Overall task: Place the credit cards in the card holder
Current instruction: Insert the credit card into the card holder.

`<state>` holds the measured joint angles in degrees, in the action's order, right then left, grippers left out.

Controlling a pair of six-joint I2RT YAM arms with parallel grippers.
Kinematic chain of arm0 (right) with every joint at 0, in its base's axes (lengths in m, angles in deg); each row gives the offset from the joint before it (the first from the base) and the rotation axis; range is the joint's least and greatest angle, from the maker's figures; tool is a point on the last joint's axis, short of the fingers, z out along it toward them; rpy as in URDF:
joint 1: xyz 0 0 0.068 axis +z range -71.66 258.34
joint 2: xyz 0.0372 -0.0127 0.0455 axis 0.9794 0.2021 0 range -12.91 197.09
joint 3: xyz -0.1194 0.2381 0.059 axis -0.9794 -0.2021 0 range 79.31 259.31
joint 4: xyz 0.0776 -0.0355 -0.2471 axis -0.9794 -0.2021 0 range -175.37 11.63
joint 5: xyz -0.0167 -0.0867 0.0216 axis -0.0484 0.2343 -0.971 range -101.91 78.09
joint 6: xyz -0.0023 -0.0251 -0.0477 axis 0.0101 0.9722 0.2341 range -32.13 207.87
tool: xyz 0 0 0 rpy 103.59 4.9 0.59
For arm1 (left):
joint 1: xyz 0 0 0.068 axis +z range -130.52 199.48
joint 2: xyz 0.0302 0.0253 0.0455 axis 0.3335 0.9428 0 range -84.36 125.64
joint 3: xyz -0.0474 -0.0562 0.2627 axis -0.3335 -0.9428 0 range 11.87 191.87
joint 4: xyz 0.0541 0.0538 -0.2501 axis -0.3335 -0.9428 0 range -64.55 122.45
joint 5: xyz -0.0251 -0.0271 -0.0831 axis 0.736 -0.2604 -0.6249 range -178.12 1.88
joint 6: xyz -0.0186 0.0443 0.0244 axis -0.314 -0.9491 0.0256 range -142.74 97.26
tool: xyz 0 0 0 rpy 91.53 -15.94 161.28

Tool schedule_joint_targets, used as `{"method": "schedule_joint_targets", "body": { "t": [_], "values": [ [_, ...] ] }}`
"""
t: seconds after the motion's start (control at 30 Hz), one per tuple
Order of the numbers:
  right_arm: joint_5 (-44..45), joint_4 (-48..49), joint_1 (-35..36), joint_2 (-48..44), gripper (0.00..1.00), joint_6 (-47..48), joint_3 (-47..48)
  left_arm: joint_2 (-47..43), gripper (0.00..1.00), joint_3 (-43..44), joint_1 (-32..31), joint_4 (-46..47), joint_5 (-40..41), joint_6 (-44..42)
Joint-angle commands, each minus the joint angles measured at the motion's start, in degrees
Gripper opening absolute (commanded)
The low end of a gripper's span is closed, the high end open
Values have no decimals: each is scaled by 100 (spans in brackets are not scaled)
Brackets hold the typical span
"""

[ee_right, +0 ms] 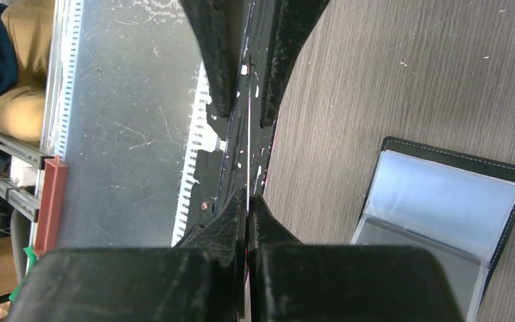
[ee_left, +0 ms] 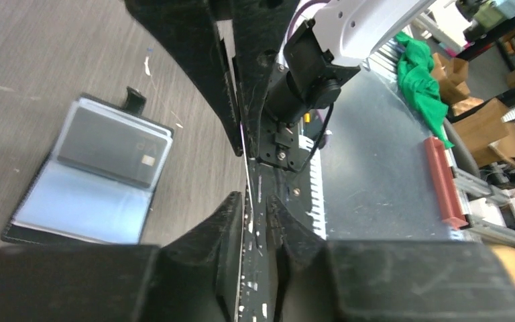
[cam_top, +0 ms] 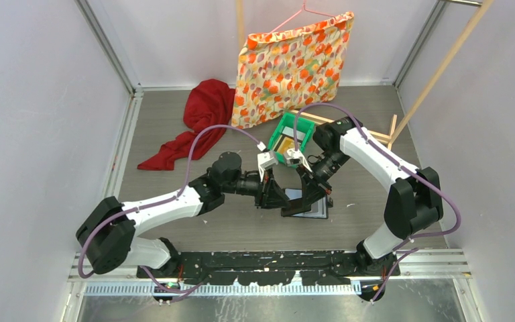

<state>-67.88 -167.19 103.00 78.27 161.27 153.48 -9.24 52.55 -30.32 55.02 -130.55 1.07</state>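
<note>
Above the open card holder [cam_top: 312,209], top view, the left gripper [cam_top: 276,196] and right gripper [cam_top: 303,194] meet; a yellow card [cam_top: 283,144] lies in the green tray [cam_top: 283,123]. Left wrist: the left jaws stand narrowly spread around an edge-on credit card [ee_left: 246,157]. Right wrist: the right jaws pinch that card's edge.

Plain white booth on my screen, evenly lit.
I'm looking at white walls [cam_top: 33,100], a grey wood-grain table [cam_top: 167,231], a red cloth [cam_top: 201,114] beside a hanging floral cloth [cam_top: 292,67], and wooden slats [cam_top: 442,67] leaning right.
</note>
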Motion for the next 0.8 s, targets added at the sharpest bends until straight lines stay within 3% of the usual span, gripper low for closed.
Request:
{"method": "schedule_joint_targets", "body": {
  "t": [0.0, 0.13, 0.2, 0.27, 0.3, 0.4, 0.43, 0.6, 0.7, 0.77],
  "values": [
    [-55, -449, 38, -14, 1, -2, 158, 221, 15, 120, 23, 169, -375, 156],
    [-59, -444, 31, -58, 2, -19, 160, 335, 10, 194, 23, -51, -594, 211],
    [-55, -422, 35, -84, 9, -37, 141, 325, 1, 179, 23, -100, -590, 199],
    [-36, -359, 32, -125, 31, -144, 118, 279, 0, 90, 23, -84, -378, 303],
    [0, -284, -8, -168, 47, -277, 116, 239, 0, 2, 23, -19, -255, 407],
    [-74, 55, -503, -451, 67, -761, 94, 50, 0, -649, 23, 869, 269, 1100],
    [-168, 229, -760, -568, 69, -984, 48, -14, 0, -957, 23, 1338, 493, 1385],
    [336, 2742, -1612, -1273, 69, -3843, -969, 130, 0, -2289, -72, 3615, 1580, 2754],
    [653, 3245, -1664, -1219, 62, -4282, -1251, 638, 0, -2563, -191, 4262, 2113, 3369],
    [723, 3251, -1647, -938, 49, -4377, -1237, 1145, 0, -2570, -212, 4737, 2344, 3801]
  ]
}}
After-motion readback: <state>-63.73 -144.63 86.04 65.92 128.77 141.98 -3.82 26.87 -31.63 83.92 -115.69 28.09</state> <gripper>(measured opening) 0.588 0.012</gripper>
